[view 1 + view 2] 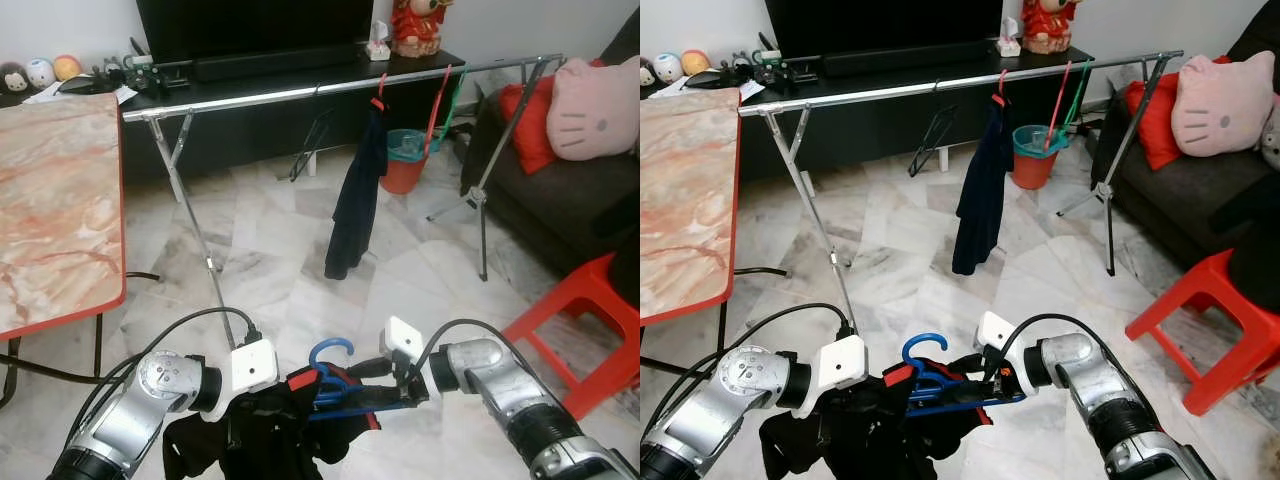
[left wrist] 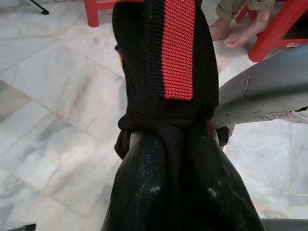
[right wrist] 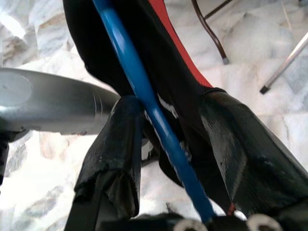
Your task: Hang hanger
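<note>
At bottom centre of the head view, left gripper (image 1: 262,405) pinches the black-red garment (image 1: 270,430) w/ right gripper (image 1: 392,385) open around the blue hanger (image 1: 330,375), drying rack (image 1: 330,90) across the top.

my arms (image 1: 150,395): silver, with white boxes at the wrists
my fingers (image 3: 115,144): black
hanger (image 1: 330,352) at lower centre: blue
garment on it (image 2: 163,62): black with a red woven band
table (image 1: 55,200) at left: pink-and-cream marble pattern, red edge
rail (image 1: 300,92) across the top: silver
cloth on the rail (image 1: 358,195): dark navy
bucket (image 1: 404,160): red and teal
stool (image 1: 580,315) at right: red
floor (image 1: 270,260): pale grey-veined marble
</note>
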{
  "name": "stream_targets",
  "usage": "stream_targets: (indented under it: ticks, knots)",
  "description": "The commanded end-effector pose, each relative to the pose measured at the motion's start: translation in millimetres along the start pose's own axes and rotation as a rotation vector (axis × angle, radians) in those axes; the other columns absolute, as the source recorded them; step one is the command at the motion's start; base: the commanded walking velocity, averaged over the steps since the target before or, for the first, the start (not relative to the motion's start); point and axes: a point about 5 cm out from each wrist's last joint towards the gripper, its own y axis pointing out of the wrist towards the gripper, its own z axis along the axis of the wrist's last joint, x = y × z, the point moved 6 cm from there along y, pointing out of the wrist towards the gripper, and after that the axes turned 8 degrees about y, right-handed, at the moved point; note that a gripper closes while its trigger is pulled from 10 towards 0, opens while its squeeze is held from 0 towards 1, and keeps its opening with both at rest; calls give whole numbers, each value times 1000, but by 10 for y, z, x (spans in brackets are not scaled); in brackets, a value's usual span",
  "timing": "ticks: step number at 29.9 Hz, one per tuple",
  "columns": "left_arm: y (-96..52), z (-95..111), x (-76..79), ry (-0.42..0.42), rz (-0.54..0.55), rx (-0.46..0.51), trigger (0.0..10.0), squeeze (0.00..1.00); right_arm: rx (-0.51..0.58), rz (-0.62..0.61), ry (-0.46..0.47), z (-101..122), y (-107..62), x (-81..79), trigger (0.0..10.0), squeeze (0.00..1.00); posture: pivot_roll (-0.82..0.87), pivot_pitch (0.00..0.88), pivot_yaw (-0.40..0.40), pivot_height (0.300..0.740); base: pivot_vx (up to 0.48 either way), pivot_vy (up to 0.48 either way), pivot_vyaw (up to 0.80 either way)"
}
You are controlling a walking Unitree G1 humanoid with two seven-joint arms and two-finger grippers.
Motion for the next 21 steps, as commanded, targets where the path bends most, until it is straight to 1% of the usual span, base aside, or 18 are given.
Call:
stream_targets:
  ticks: [1, 8, 11, 14, 15, 17, 20, 21]
  knots:
    - [-1, 105, -1, 32, -6, 27, 10000, 0, 22, -9, -3, 65, -6, 32, 10000, 0, 32, 0, -43, 740, 0, 0, 0]
    - [4, 115, 11, 34, -8, 29, 10000, 0, 38, 18, 14, 46, 30, 1, 10000, 0, 40, 0, -46, 740, 0, 0, 0]
    - [11, 124, 9, 35, -9, 31, 10000, 0, 50, 54, 42, 35, 50, -50, 10000, 0, 40, 0, -46, 740, 0, 0, 0]
    - [17, 121, 13, 37, -11, 30, 10000, 0, 31, 106, 87, -23, 75, -123, 10000, 0, 40, 0, -46, 740, 0, 0, 0]
    - [18, 121, 13, 37, -10, 30, 10000, 0, 23, 130, 92, -40, 79, -159, 10000, 0, 40, 0, -46, 740, 0, 0, 0]
    - [17, 122, 13, 37, -10, 30, 10000, 0, 20, 143, 99, -48, 82, -178, 10000, 0, 40, 0, -46, 740, 0, 0, 0]
    - [18, 121, 15, 36, -9, 31, 10000, 0, 26, 138, 88, -36, 91, -176, 10000, 0, 40, 0, -46, 740, 0, 0, 0]
    - [19, 122, 13, 36, -8, 30, 10000, 0, 14, 114, 51, -45, 96, -144, 10000, 0, 41, 0, -46, 740, 0, 0, 0]
